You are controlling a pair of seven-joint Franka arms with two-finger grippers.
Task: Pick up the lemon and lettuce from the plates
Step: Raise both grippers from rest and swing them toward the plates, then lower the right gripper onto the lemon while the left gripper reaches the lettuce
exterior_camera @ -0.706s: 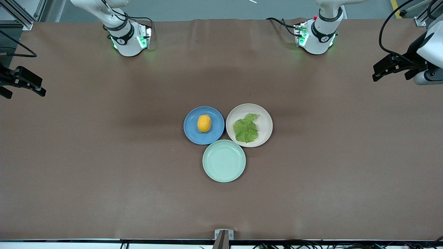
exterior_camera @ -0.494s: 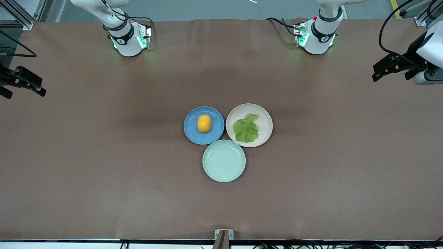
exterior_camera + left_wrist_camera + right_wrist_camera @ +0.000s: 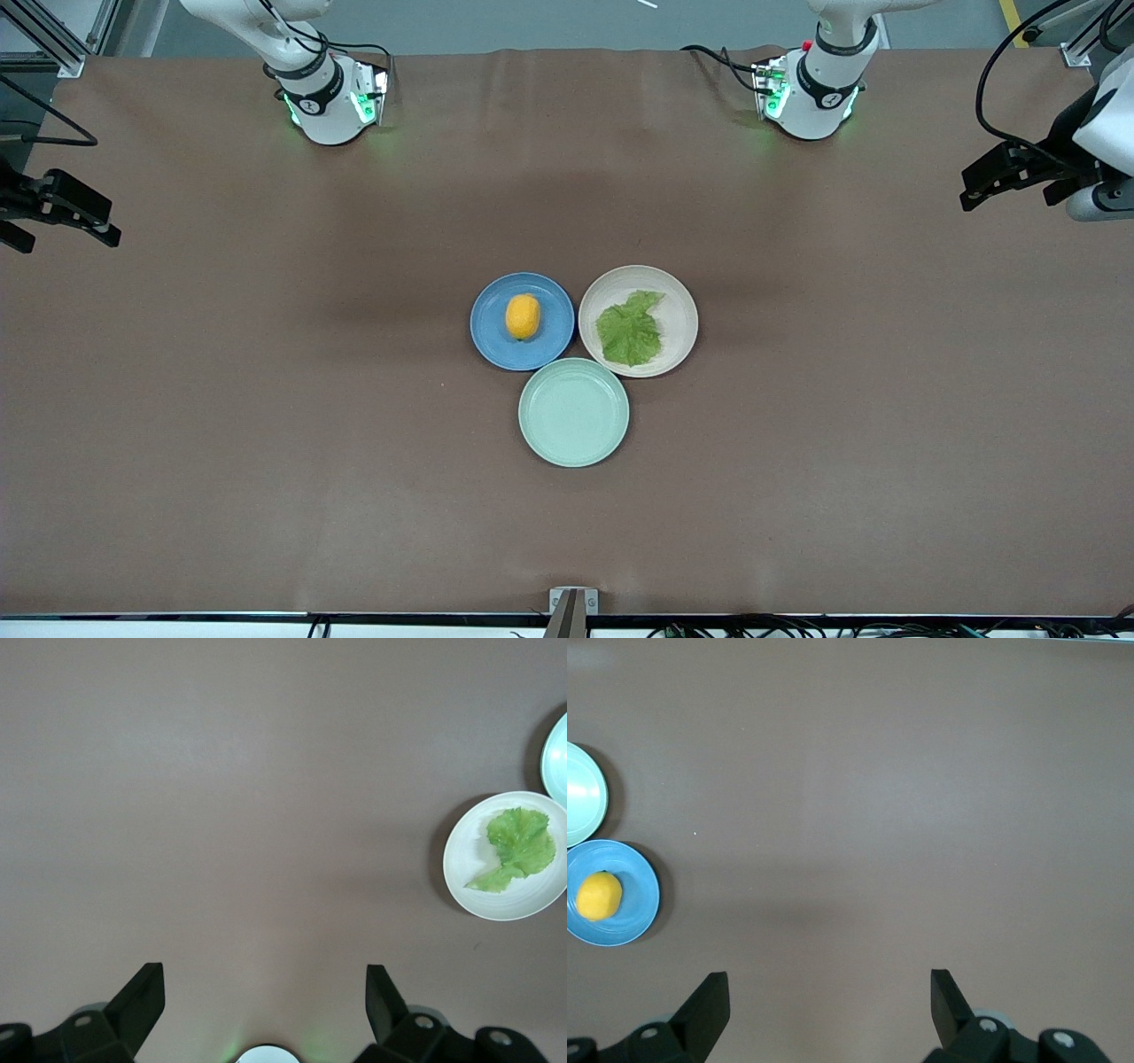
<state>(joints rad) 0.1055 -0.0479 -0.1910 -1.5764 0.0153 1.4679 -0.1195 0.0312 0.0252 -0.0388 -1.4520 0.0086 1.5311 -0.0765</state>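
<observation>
Lemon (image 3: pixel 523 316) sits on blue plate (image 3: pixel 490 340), lettuce (image 3: pixel 630 330) on beige plate (image 3: pixel 679 305), both mid-table. Left gripper (image 3: pixel 990 180) and right gripper (image 3: pixel 81 216) hover wide open at opposite table ends. You risk lemon rolling off under off-centre pinch; thin lettuce may slip, plates touching may shift.

A brown table covering (image 3: pixel 266 425) spreads across nearly the whole front view, matte and smooth, with faint creases near its top edge. Soft, even light falls on it; a darker band of shade lies across its middle. Above that edge runs a strip of grey floor (image 3: pixel 549 22). Silver aluminium framing (image 3: pixel 53 40) stands at 1 upper corner, with a like piece at the other (image 3: pixel 1067 49). Along the lower edge, black cables (image 3: pixel 797 627) trail by a pale rail, and a small metal bracket (image 3: pixel 572 601) sits at its midpoint.
</observation>
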